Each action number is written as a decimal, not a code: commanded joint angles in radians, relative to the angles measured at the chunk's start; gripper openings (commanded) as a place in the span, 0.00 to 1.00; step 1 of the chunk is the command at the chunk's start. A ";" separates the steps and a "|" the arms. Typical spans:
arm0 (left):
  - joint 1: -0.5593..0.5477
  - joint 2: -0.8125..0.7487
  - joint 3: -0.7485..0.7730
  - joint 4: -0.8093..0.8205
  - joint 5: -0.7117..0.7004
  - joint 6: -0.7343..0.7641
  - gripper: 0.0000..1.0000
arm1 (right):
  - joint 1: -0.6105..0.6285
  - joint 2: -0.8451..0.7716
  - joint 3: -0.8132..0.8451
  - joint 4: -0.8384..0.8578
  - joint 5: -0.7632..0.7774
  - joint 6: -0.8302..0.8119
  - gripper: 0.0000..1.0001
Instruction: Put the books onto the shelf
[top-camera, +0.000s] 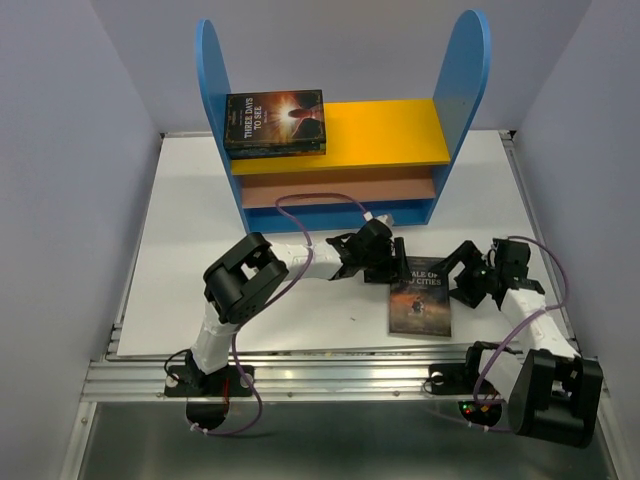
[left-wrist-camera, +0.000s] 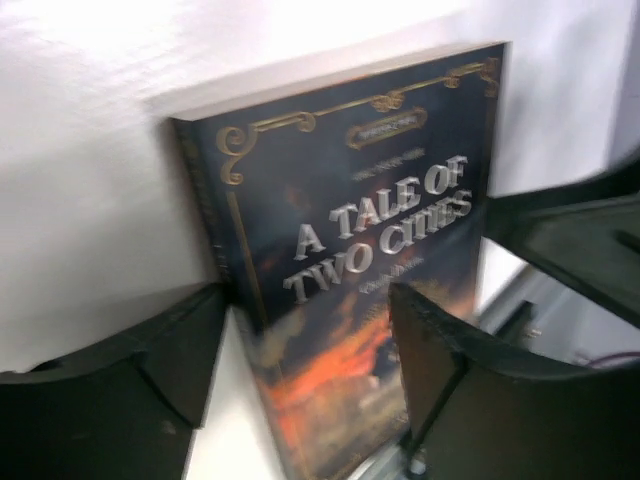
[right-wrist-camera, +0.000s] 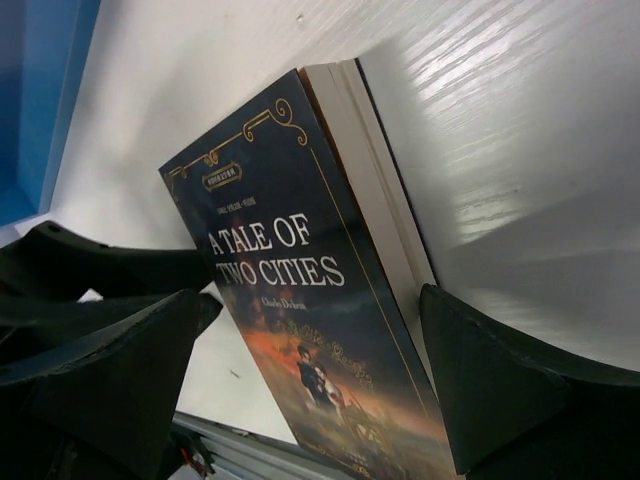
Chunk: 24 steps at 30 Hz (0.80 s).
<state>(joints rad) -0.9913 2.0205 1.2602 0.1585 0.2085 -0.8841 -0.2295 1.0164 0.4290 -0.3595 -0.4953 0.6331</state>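
Book in hand: A Tale of Two Cities (top-camera: 420, 295) lies flat and cover up on the white table (top-camera: 200, 250). It is the one paperback I can see off the shelf.
Left gripper: the left gripper (top-camera: 390, 262) sits at the book's far-left corner, unclenched and holding nothing. In its wrist view one finger (left-wrist-camera: 170, 360) is just outside the spine and the other (left-wrist-camera: 450, 370) hangs over the cover.
Right gripper: the right gripper (top-camera: 458, 275) is at the book's right edge, spread wide and empty. Its fingers (right-wrist-camera: 500, 400) bracket the book (whether either pad touches paper I cannot tell).
Step, as I judge it: a two-arm pickup of a thin, flat book that is not yet gripped.
Doing it well: a flat paperback gives no edge to pinch from above. One gripper should brace the spine as a stop while the other lifts the page edge. Then close across the thickness near the middle of a long side, not at a corner, so the book neither sags nor fans.
Risk: the glossy cover may slide rather than tip, or only the cover may lift.
Shelf: the shelf (top-camera: 462, 80) stands beyond the book's far edge, and its yellow top board (top-camera: 390, 130) is bare straight ahead of the book.
Stack: a pile topped by Three Days to See (top-camera: 275, 122) rests beyond and left of the book, on that board's left end.
Placement: carry the book level and clear the board's front edge before letting go.
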 joint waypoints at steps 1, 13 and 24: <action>-0.007 0.006 0.024 -0.077 -0.055 0.005 0.71 | 0.032 -0.053 0.030 -0.048 -0.091 0.024 0.96; -0.009 0.000 -0.004 -0.119 -0.096 -0.044 0.29 | 0.085 -0.084 0.146 -0.122 -0.269 -0.056 0.68; -0.021 -0.014 -0.007 -0.129 -0.106 -0.065 0.28 | 0.131 0.017 0.114 -0.197 -0.064 -0.130 0.55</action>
<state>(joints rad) -0.9756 2.0171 1.2629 0.0700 0.1040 -0.9379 -0.1356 1.0080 0.5434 -0.4934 -0.6266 0.5388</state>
